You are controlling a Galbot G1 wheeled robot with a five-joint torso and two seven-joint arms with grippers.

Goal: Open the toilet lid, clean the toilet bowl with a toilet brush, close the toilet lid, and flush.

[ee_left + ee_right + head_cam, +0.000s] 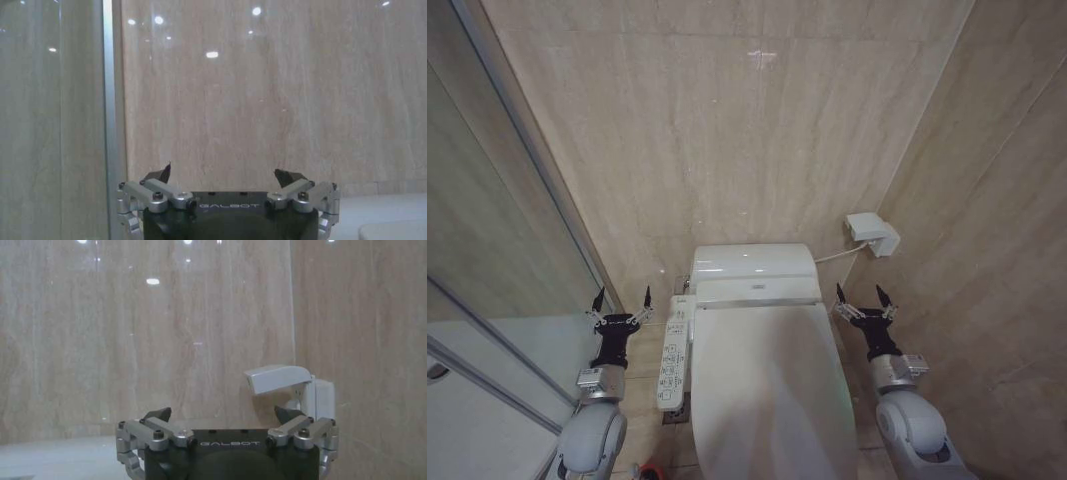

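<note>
The toilet lid (767, 390) lies shut, glossy white, down the lower middle of the head view, and it covers the toilet bowl. My left gripper (622, 300) stands open at the lid's left, fingers pointing at the back wall, holding nothing. At the lid's right my right gripper (857, 297) is open and empty too. The left wrist view has the left gripper (227, 175) spread before the beige wall, and the right wrist view has the right gripper (223, 414) likewise. A small red thing (648, 469) peeks in at the bottom edge; the toilet brush is out of view.
A white tank unit (752, 265) sits behind the lid, and a button panel (672, 360) runs along its left side. A white wall box (872, 232) (283, 380) hangs on the right. A glass shower partition (507, 250) and white shower tray (477, 420) close the left.
</note>
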